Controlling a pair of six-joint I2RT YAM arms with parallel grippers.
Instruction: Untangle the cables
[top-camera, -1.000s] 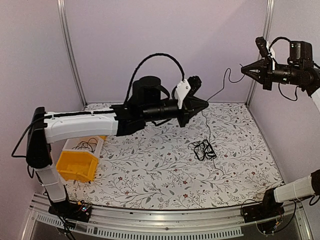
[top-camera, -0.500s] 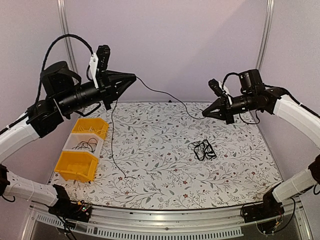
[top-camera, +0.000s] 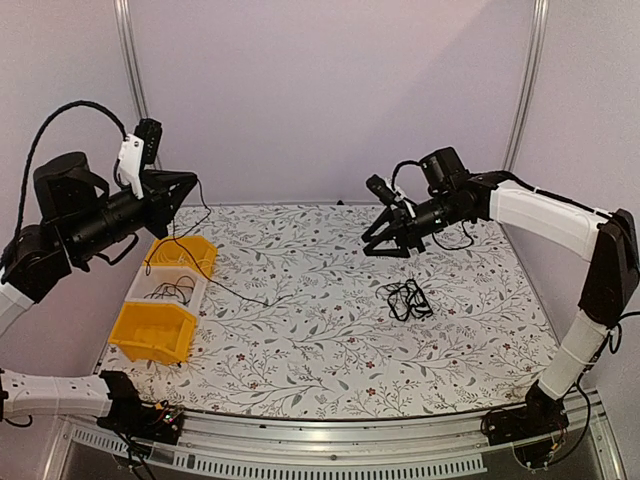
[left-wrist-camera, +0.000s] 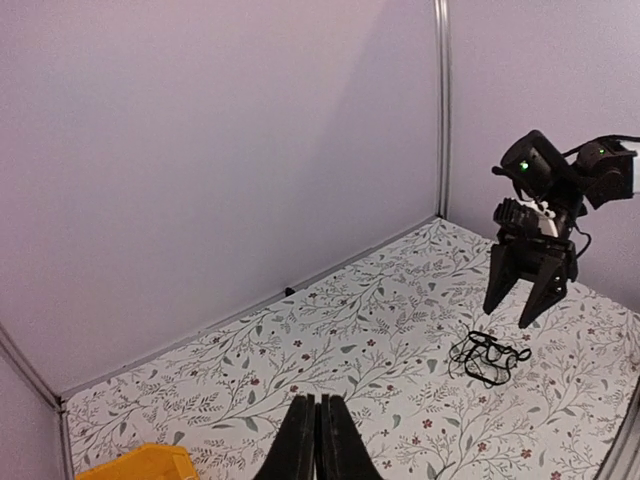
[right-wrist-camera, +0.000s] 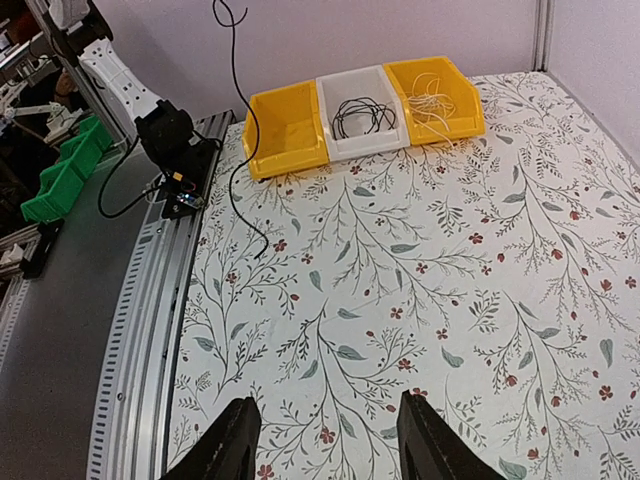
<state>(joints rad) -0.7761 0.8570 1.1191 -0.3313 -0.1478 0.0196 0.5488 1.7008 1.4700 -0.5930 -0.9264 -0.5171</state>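
While left end effector (top-camera: 189, 182) pinches one cable (top-camera: 222, 284) trailing down-right, right end effector (top-camera: 385, 250) spread

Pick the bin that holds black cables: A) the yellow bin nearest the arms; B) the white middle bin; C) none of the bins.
B: coiled black cables lie in the white bin, and the near yellow bin looks empty.

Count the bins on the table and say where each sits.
3, in a row by the table's left edge: the front yellow bin, the white bin in the middle, the back yellow bin. None seems hidden.
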